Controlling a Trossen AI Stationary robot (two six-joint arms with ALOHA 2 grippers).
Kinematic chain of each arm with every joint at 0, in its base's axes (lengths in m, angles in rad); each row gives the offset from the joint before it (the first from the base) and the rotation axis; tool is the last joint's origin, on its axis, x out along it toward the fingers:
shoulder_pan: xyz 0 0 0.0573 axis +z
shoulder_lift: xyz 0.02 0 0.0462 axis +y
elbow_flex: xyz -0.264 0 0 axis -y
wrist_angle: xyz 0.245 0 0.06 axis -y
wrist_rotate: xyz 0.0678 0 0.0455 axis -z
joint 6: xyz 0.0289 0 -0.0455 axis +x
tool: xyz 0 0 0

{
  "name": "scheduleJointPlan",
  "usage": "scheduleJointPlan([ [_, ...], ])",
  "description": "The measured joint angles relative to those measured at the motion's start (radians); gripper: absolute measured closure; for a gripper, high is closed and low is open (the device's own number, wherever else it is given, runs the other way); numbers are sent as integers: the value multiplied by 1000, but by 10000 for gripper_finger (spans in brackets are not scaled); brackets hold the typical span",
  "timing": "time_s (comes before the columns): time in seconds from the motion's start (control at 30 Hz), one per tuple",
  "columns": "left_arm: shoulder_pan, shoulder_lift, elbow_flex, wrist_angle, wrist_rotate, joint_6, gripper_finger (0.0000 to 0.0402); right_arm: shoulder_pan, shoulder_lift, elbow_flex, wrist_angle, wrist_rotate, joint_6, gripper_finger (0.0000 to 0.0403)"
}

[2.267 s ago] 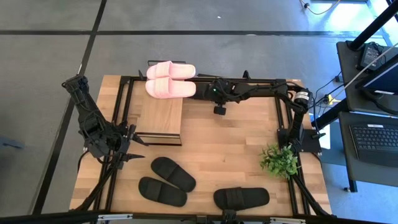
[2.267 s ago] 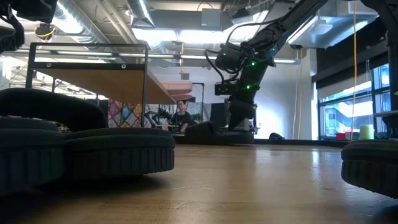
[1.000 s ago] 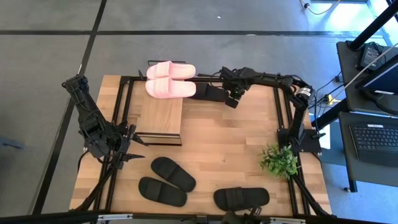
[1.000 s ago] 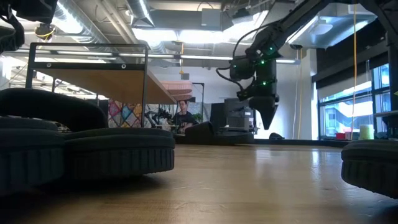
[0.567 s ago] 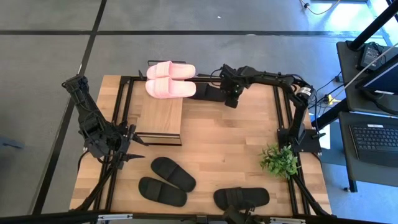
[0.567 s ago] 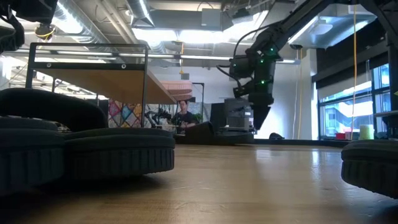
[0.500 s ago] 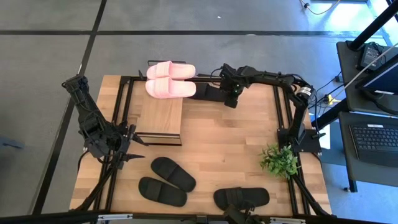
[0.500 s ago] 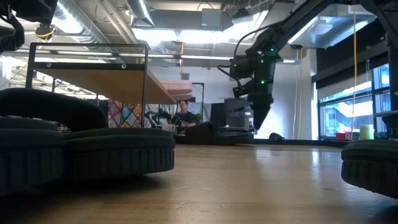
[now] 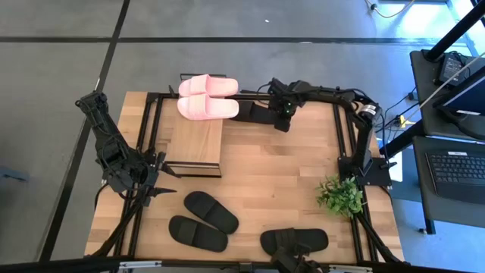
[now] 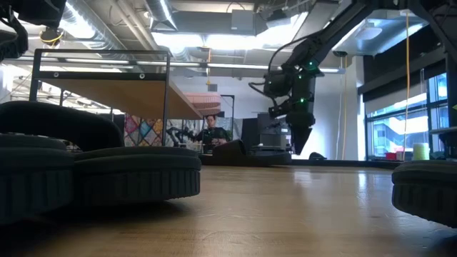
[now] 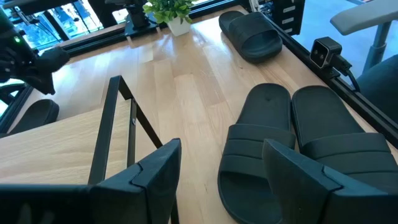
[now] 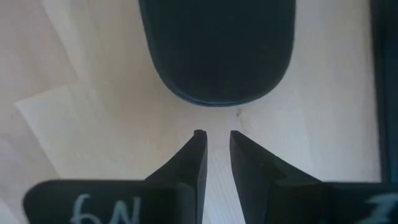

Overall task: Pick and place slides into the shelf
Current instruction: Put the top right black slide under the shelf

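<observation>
The right gripper (image 12: 213, 140) hangs over the far side of the light wooden tabletop (image 9: 280, 167), fingers nearly together around nothing, tips just short of a matte black slide (image 12: 216, 50). The light pink pair of slides (image 9: 207, 96) sits on the wood-topped, black-framed shelf (image 9: 195, 140). The left gripper (image 11: 217, 168) waits near the left edge, fingers about half open.
</observation>
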Motion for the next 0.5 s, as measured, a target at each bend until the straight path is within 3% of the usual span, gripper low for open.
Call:
scheduleJointPlan([
  [0.5,0,0,0,0,0,0,185,0,43,-1,163,5,14,331],
])
